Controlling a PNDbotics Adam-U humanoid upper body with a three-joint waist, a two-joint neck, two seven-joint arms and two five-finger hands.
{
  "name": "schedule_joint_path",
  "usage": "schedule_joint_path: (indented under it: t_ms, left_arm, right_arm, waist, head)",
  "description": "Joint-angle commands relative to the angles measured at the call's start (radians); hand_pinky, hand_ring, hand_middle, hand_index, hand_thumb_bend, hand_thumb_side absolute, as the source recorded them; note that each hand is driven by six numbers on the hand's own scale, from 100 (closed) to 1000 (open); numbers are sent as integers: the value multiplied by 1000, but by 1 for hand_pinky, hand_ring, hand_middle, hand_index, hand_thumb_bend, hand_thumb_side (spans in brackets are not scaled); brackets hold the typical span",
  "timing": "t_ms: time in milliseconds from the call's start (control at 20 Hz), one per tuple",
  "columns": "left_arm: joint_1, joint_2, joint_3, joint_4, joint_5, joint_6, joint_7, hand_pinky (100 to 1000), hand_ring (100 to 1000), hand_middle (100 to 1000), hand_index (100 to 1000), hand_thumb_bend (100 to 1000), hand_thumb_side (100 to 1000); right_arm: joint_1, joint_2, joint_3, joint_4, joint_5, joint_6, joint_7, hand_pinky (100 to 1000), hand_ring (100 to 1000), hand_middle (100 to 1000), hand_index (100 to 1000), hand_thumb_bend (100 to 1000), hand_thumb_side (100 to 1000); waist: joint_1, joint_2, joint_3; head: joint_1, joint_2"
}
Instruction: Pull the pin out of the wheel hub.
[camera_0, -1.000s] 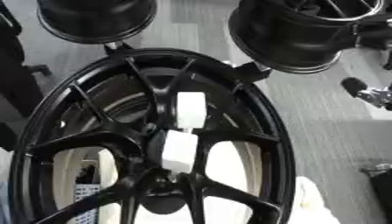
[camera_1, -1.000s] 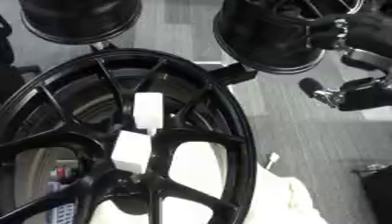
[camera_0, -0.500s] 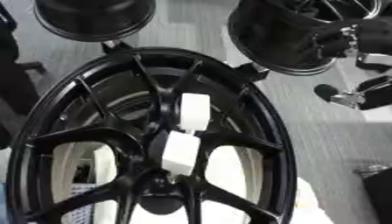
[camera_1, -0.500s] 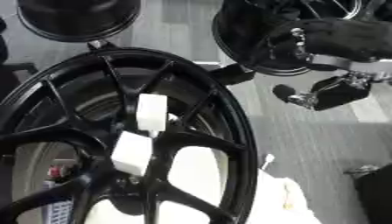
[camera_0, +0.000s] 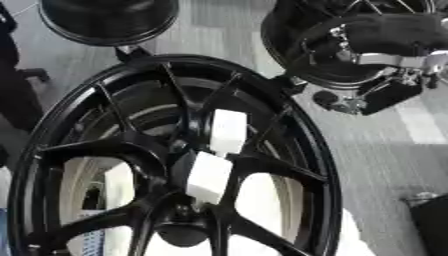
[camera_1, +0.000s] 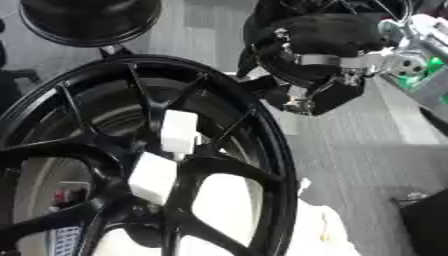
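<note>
You have no readable text, label, brand or number anywhere; the two white blocks (camera_0: 219, 152) on the black wheel hub (camera_0: 175, 165) show blank faces.

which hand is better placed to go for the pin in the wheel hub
The right. The right hand is coming in from the upper right, just beyond the rim of the wheel hub and above the white blocks on its spokes. The left hand shows in neither view.

Black spoked wheel hub (camera_0: 289, 130) fills the view; 2 white blocks (camera_0: 228, 131) (camera_0: 208, 176) sit along its spokes.
</note>
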Motion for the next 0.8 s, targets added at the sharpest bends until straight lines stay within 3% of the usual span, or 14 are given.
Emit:
schedule_joint_path:
  t_ms: [50, 450, 800]
  left_arm:
    - [-8, 10, 16, -16, 7, 4, 18, 829, 741, 621, 857, 100, 576]
    - [-32, -1, 35, -16, 23, 24, 82, 831, 744, 626, 858, 100, 589]
    - [-42, -6, 42, -16, 41, 37, 99, 831, 745, 627, 858, 100, 597]
  right_arm:
    - [-43, 11, 13, 19, -24, -13, 28, 913, 865, 796, 836, 105, 100]
    - [-114, 84, 63, 58, -89, -34, 105, 900, 856, 793, 833, 100, 131]
    - [-117, 88, 60, 61, -141, -83, 187, 908, 872, 800, 845, 228, 100]
  waist:
    - [4, -22, 2]
    - [-5, -23, 28]
    - [-11, -26, 38]
  head:
    - [-10, -9]
    - [-42, 0]
    - [-54, 15]
